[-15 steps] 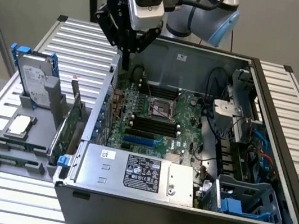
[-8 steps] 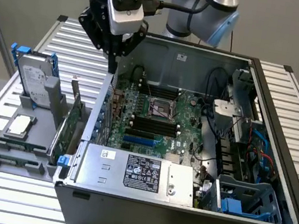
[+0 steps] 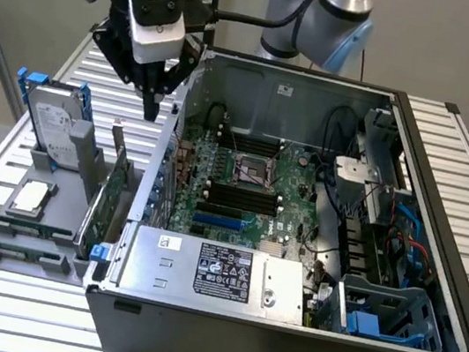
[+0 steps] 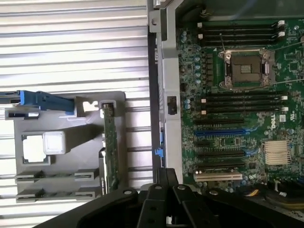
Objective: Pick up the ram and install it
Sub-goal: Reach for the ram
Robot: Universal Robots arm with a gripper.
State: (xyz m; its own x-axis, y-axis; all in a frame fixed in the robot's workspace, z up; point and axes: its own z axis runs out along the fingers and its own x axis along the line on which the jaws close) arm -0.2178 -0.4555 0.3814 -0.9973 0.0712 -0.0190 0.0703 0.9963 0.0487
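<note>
Two ram sticks lie edge-up in the front slots of a grey holder [image 3: 48, 169] on the table, one ram stick [image 3: 30, 228] behind the other [image 3: 17, 251]. In the wrist view they appear as thin dark strips [image 4: 57, 177] in the holder [image 4: 66, 121]. My gripper [image 3: 151, 107] hangs above the table between the holder and the open computer case [image 3: 282, 326], its fingers [image 4: 156, 190] drawn together with nothing between them. It is well above and behind the ram. The motherboard [image 3: 250, 187] has empty black memory slots [image 4: 242, 102] beside the processor socket [image 4: 244, 69].
The holder also carries a large green expansion card [image 3: 106, 200] standing upright, a square silver processor [image 3: 30, 195] and a hard drive [image 3: 51, 125] with blue rails. The case wall [image 4: 166, 95] stands between holder and motherboard. A power supply [image 3: 219, 272] and cables [image 3: 403, 238] sit inside the case.
</note>
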